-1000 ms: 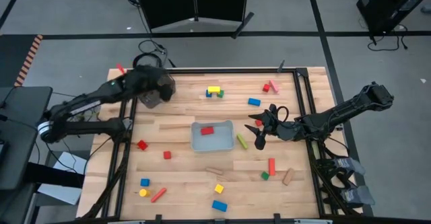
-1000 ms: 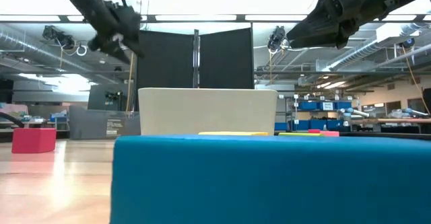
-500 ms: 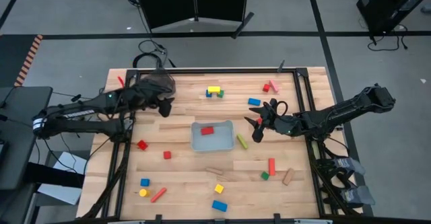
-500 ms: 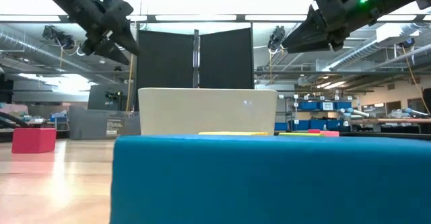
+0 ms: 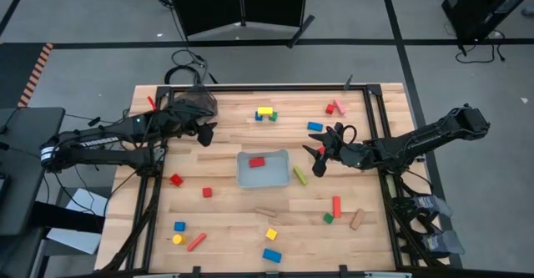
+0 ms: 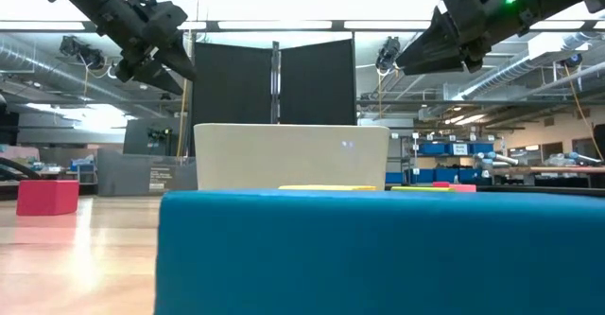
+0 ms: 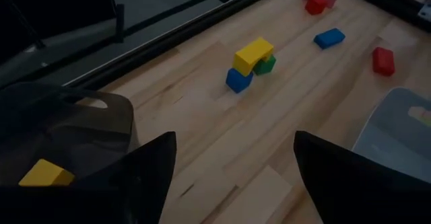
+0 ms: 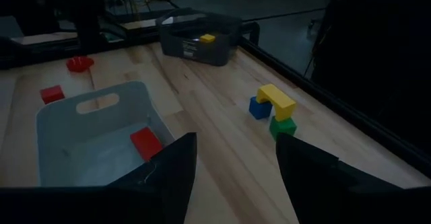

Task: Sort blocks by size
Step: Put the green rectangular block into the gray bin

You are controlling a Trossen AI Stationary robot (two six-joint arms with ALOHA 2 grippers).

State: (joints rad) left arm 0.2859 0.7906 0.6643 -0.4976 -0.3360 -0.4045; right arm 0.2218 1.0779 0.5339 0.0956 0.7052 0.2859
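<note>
The wooden table (image 5: 225, 219) of pale planks carries two containers. The clear tray (image 5: 262, 169), a rectangle with rounded corners and handle slots, sits near the middle and holds one red block (image 5: 257, 162). The dark bowl (image 5: 193, 108), translucent and squarish, stands at the far left corner and holds a yellow block (image 7: 46, 173).

The rest of the painted blocks lie scattered on the table: a yellow bar (image 5: 265, 110) bridging a blue cube and a green cube near the far edge, a blue block (image 5: 314, 127), a green bar (image 5: 299, 175) just beside the tray, red cubes at the left.

The left gripper (image 5: 203, 133) reaches out high beside the bowl, fingers spread wide and empty. The right gripper (image 5: 317, 159) hangs right of the tray, fingers parted, holding nothing.
</note>
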